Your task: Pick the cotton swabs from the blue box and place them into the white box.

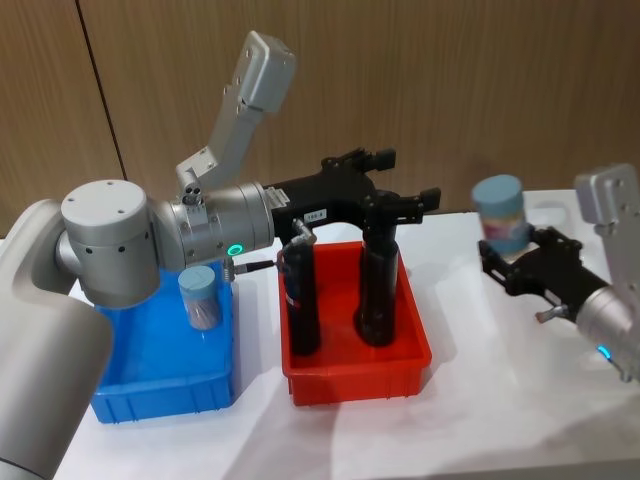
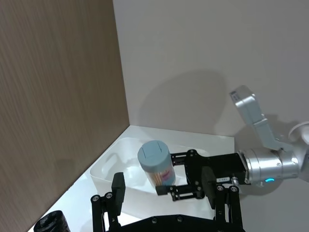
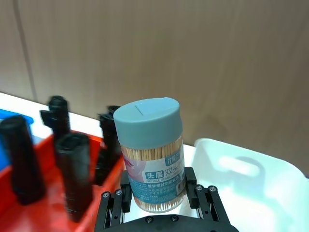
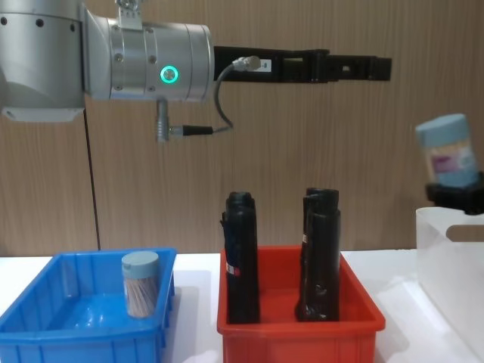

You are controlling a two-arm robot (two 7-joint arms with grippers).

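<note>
My right gripper [image 1: 503, 250] is shut on a can of cotton swabs [image 1: 500, 213], a clear cylinder with a pale blue lid. It holds the can upright above the white box [image 4: 448, 265], as the chest view shows [image 4: 451, 151]. In the right wrist view the can [image 3: 153, 150] stands between the fingers, with the white box [image 3: 241, 169] behind it. A second can of cotton swabs [image 1: 200, 297] stands upright in the blue box [image 1: 160, 400]. My left gripper [image 1: 402, 178] hangs open and empty above the red bin's far side.
A red bin [image 1: 355, 375] with four tall black things [image 1: 302, 300] stands between the blue box and the white box. A wood-panelled wall runs behind the table. The left arm's body [image 1: 110, 240] hangs above the blue box's far left.
</note>
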